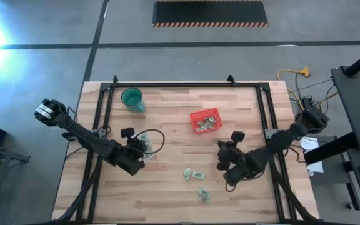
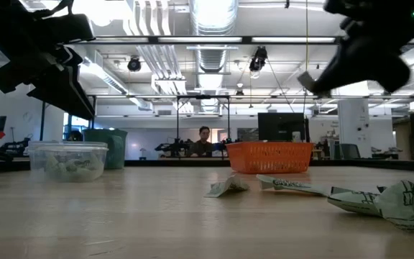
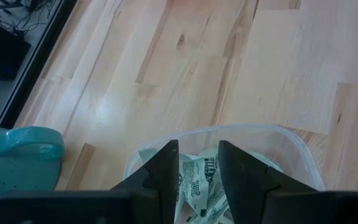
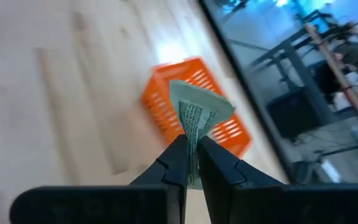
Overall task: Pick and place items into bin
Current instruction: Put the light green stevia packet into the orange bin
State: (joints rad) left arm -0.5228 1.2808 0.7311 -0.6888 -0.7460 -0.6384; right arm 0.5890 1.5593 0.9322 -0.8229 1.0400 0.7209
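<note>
Left gripper [image 1: 144,145] hangs over the clear tub [image 1: 146,142] near the tabletop's [image 1: 167,194] left-middle, fingers [image 3: 163,171] spread a little, nothing between them. Tub holds a heap of pale green and white pieces [image 3: 197,183]. Low view shows the same tub [image 2: 67,159] sitting on the wood, pieces inside.

Teal cup [image 1: 132,98] stands near the far left corner, well apart from everything else.

Three loose pieces [image 1: 195,175] lie toward the near edge, around the middle: two side by side, one [image 1: 204,195] closer to the near edge. In the low view they lie flat and crumpled on the wood [image 2: 228,187].

Red basket [image 1: 205,120] sits right of centre, toward the far edge, with a few pieces already in it.

Right gripper [image 1: 222,150] is up off the table, just on the near side of the basket. Fingers [image 4: 176,162] pressed together on one folded piece [image 4: 197,112], pinched at its lower edge, the rest sticking up past the tips. In its wrist view the basket [image 4: 188,102] shows right behind the piece; can't tell whether the piece is over the basket yet.

A person sits in the room beyond the far edge [image 2: 204,142].
</note>
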